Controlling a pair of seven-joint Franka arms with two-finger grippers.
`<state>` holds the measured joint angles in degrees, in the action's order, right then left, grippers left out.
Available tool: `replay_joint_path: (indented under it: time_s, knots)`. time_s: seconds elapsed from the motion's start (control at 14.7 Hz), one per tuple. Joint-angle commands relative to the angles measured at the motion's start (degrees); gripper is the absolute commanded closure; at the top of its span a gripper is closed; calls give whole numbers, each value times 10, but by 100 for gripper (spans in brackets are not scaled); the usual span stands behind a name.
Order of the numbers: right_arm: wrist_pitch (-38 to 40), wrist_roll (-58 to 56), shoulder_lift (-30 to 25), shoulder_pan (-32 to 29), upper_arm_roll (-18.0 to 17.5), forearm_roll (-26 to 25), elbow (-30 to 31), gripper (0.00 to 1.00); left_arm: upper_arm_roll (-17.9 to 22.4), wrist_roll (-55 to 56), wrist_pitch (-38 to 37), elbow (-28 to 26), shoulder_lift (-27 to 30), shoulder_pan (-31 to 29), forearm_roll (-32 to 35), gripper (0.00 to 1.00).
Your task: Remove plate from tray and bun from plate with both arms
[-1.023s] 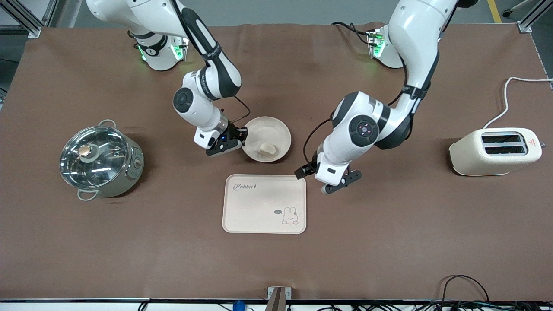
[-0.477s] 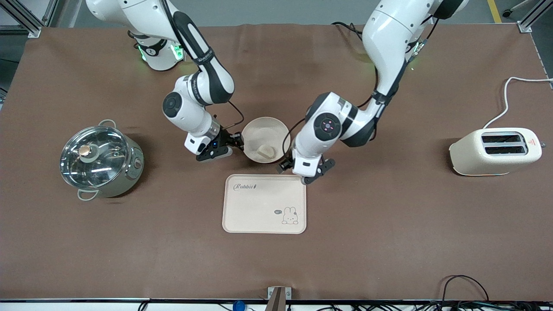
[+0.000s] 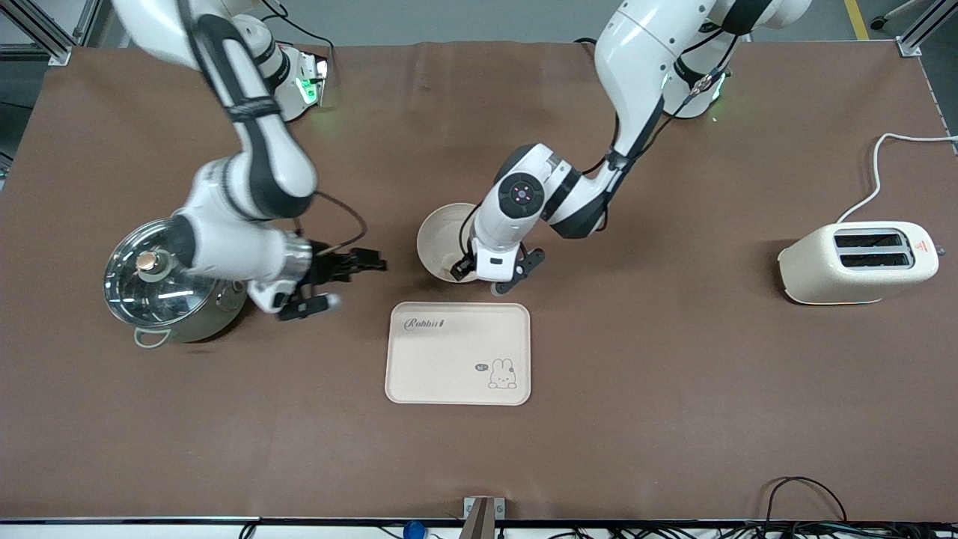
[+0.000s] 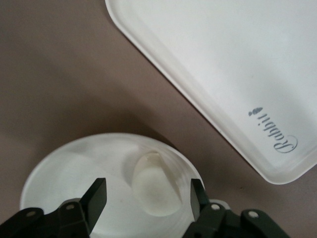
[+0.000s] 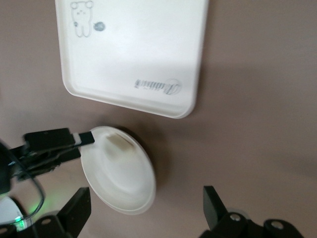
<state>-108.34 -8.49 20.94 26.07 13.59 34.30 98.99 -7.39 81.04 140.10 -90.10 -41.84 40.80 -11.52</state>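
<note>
The cream plate [image 3: 432, 238] lies on the table, farther from the front camera than the tray, and the left arm partly covers it. The bun [image 4: 154, 186] lies in the plate [image 4: 74, 173], toward the tray. In the front view the left gripper hides part of the bun. My left gripper [image 3: 480, 277] hangs open over the plate's tray-side edge, its fingers on either side of the bun [image 4: 147, 193] without touching it. My right gripper [image 3: 340, 284] is open and empty over bare table between pot and plate. The right wrist view shows the plate [image 5: 121, 178] and the bun [image 5: 119, 144].
The rectangular rabbit tray [image 3: 458, 352] lies nearer the front camera than the plate; it also shows in the left wrist view [image 4: 223, 59] and the right wrist view [image 5: 133, 49]. A lidded steel pot [image 3: 168, 277] stands at the right arm's end. A cream toaster [image 3: 861, 262] stands at the left arm's end.
My right gripper has left the plate's rim and swung away toward the pot. My left gripper has moved from beside the tray to over the plate and bun.
</note>
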Motion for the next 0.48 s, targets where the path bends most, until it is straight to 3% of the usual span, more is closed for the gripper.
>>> replay_joint_path:
  time_s: [0.0,0.2,0.41]
  knots:
    - [106,29,4,-58,-2,-59,-103,0,8,17,38,16,-26,16,-1,27]
    - [180,48,2,-86,14,-158,-185,0,8,27,82,19,-48,29,-1,30]
    - [254,132,-19,-92,37,-200,-221,0,8,26,82,17,-50,33,11,39]
